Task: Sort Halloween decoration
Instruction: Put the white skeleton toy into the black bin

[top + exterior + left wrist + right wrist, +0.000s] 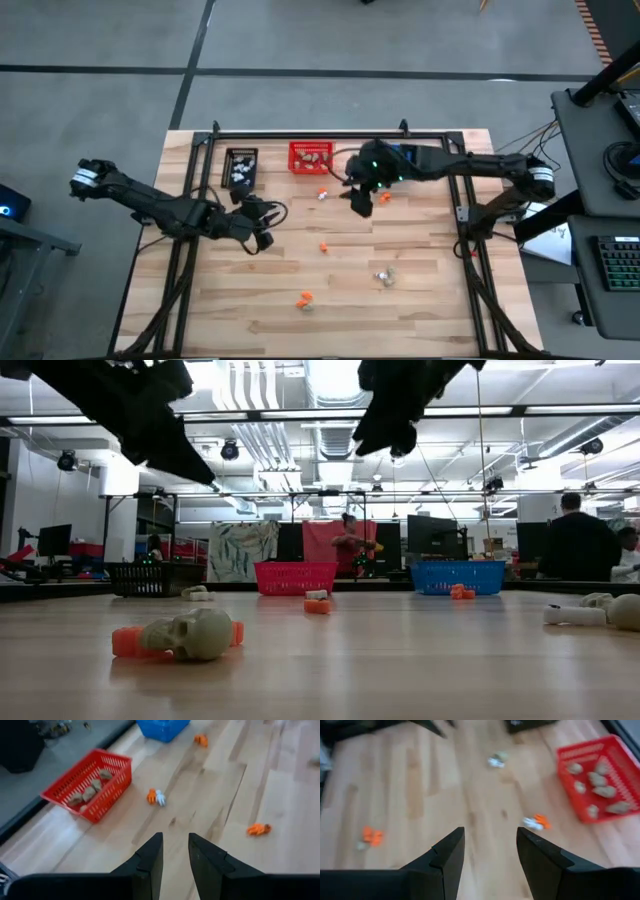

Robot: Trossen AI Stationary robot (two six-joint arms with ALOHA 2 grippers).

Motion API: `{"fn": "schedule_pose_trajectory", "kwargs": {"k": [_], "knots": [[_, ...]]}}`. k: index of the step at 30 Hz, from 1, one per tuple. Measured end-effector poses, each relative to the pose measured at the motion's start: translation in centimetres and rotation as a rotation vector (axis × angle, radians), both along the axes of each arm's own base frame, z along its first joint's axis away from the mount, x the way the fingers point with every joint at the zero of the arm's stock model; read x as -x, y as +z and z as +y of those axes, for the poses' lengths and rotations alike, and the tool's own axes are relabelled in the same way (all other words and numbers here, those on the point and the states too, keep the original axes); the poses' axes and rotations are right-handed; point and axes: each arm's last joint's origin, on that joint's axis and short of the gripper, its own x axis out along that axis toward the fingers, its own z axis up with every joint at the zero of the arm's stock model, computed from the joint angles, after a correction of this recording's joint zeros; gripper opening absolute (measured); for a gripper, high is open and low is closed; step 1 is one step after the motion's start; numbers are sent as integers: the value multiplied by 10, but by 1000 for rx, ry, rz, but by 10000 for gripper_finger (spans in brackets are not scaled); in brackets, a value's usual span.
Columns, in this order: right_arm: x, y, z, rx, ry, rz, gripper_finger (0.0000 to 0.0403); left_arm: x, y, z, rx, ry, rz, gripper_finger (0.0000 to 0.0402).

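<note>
A beige-grey skull [198,634] lies nearest on the worktop [420,280], other trinkets scattered. My right jaws [487,851] hang released, empty, above a white-and-orange pair [536,822] beside the red basket [620,750]. I should descend squarely, nipping one piece only.

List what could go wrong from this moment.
The right pincer hangs open above a small orange trinket touching a white one; closing there may grab both colours. The red mesh basket sits close by, so a sweep could nudge it. The left pincer waits open, empty.
</note>
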Motion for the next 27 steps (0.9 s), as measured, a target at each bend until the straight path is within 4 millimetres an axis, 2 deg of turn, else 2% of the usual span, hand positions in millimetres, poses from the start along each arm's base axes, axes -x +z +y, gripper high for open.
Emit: {"fn": "schedule_pose_trajectory", "kwargs": {"k": [6, 10, 20, 27], "knots": [[2, 1, 34, -15, 80, -67, 171, -16, -22, 17, 9, -18, 140, 74], [1, 1, 49, 28, 84, -66, 171, -24, -41, 31, 28, -39, 255, 74], [0, -7, 61, 56, 93, -78, 170, -29, -66, 53, 99, -104, 406, 74], [1, -20, 60, 38, 77, -73, 170, -28, -65, 56, 62, -146, 394, 74]]}}
